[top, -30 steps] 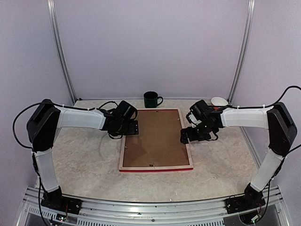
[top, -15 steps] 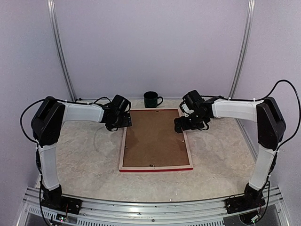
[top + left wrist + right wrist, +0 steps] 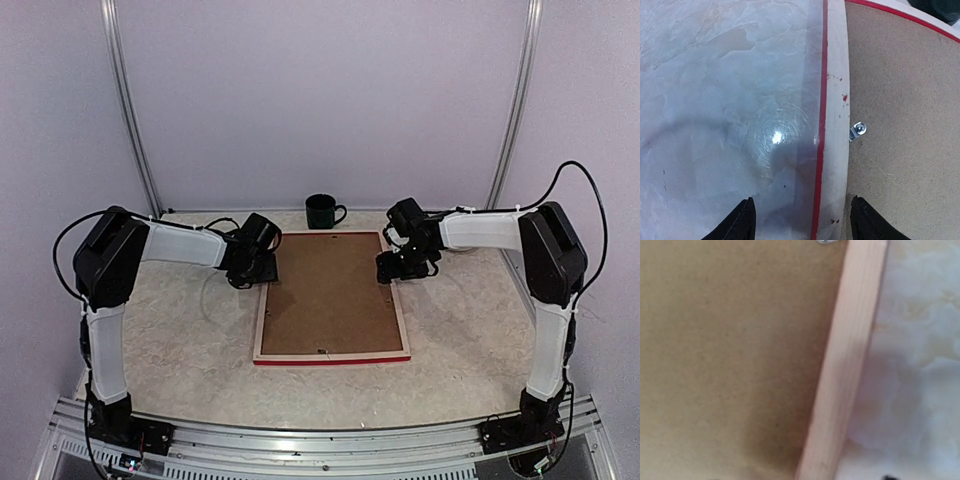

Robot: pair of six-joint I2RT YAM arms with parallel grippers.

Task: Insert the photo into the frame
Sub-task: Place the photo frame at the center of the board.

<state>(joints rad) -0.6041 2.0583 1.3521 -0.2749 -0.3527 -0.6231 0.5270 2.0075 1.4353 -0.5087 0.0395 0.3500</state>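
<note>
The frame (image 3: 263, 318) lies face down on the table, pale wood back up, red edge along the near side. A brown backing board (image 3: 325, 290) fills it. The photo is hidden. My left gripper (image 3: 262, 270) is open over the frame's left rail (image 3: 836, 100), one finger on the table side and one over the board (image 3: 910, 125); a gap shows on both sides (image 3: 804, 222). My right gripper (image 3: 393, 268) hovers over the right rail (image 3: 847, 355). Only one dark fingertip (image 3: 887, 477) peeks in at the bottom edge, well clear of the rail, so it is open.
A dark mug (image 3: 322, 211) stands just behind the frame's far edge. A small metal clip (image 3: 857, 131) holds the board at the left rail. Grey walls and metal posts close in the marbled table (image 3: 180, 330) on three sides.
Both grippers have shifted a little near the frame's far end, settling over the rails. Their jaws have narrowed somewhat.
</note>
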